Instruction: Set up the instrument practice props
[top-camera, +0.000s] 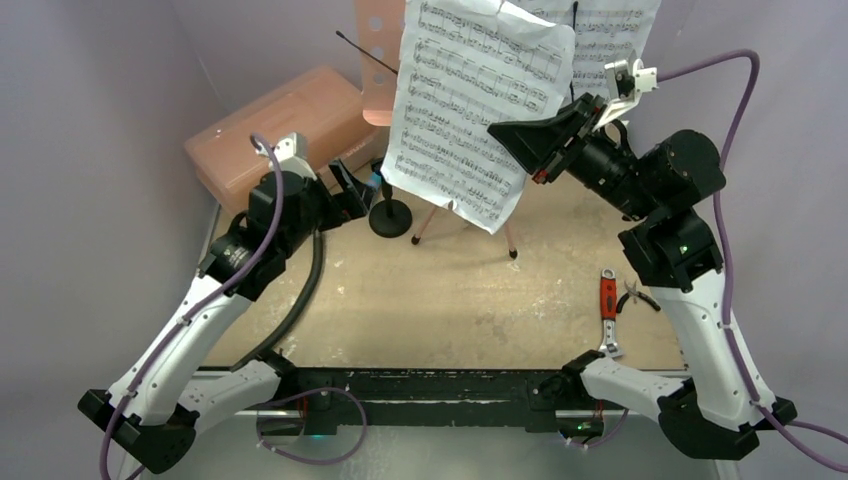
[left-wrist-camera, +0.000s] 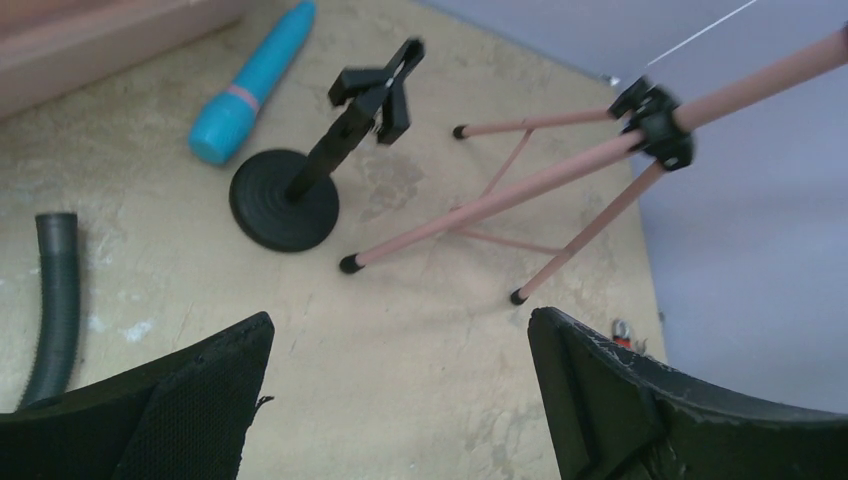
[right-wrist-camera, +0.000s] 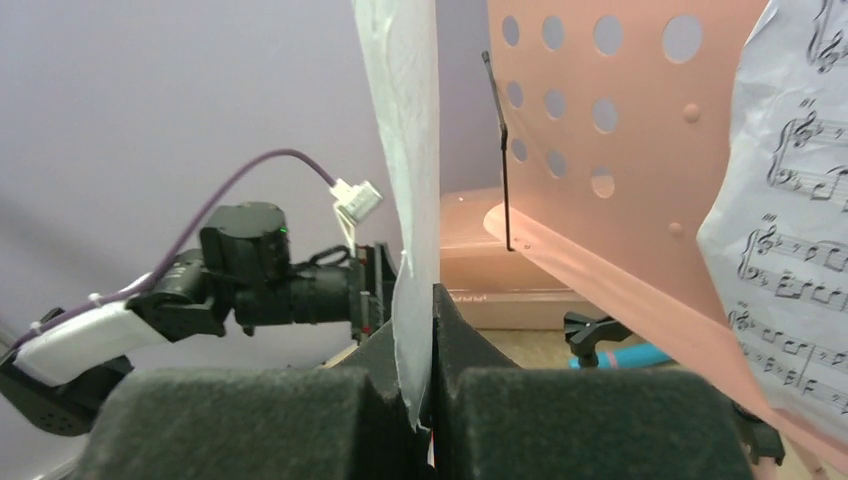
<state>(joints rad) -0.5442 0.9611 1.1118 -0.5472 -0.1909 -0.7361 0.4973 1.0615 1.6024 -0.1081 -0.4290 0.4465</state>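
The pink perforated music stand rises at the back on tripod legs. My right gripper is shut on the edge of a white sheet-music page, held upright in front of the stand's desk; the page runs edge-on between the shut jaws. A second page leans on the desk's right side. The cyan toy microphone lies on the table beside the upright black mic stand. My left gripper hovers open and empty near them.
A translucent pink case sits at the back left. A black corrugated hose curves along the left side. A red-handled adjustable wrench and a small pair of pliers lie at the right. Purple walls close in behind and beside the table.
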